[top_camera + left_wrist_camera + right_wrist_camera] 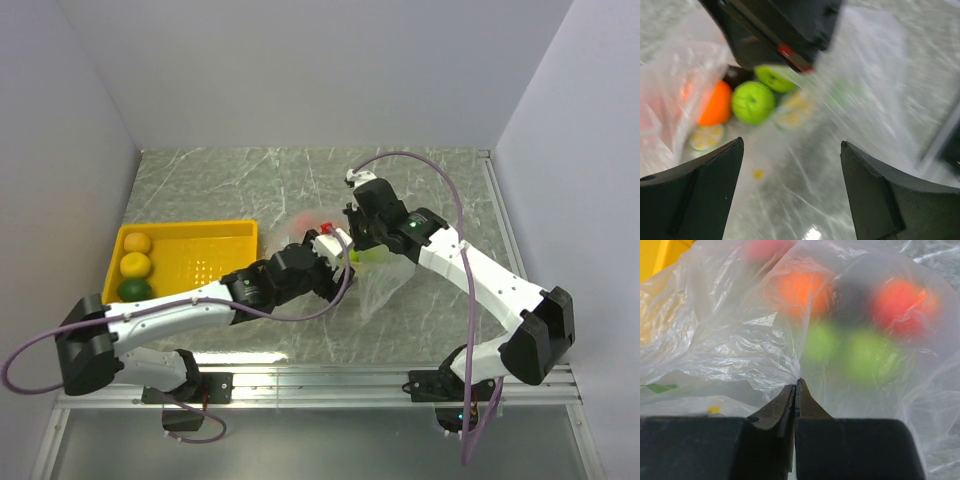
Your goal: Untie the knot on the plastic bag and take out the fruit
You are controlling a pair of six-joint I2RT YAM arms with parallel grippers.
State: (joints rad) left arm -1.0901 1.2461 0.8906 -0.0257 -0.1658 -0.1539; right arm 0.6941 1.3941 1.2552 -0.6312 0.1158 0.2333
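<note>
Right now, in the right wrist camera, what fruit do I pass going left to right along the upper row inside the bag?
Through the plastic bag: pink fruit → orange fruit → dark purple fruit → red fruit.

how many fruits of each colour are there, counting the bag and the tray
In the bag:
light green fruit: 2
orange fruit: 1
dark fruit: 1
red fruit: 1
pink fruit: 1
In the yellow tray:
yellow fruit: 2
dark green fruit: 1
Total: 9
</note>
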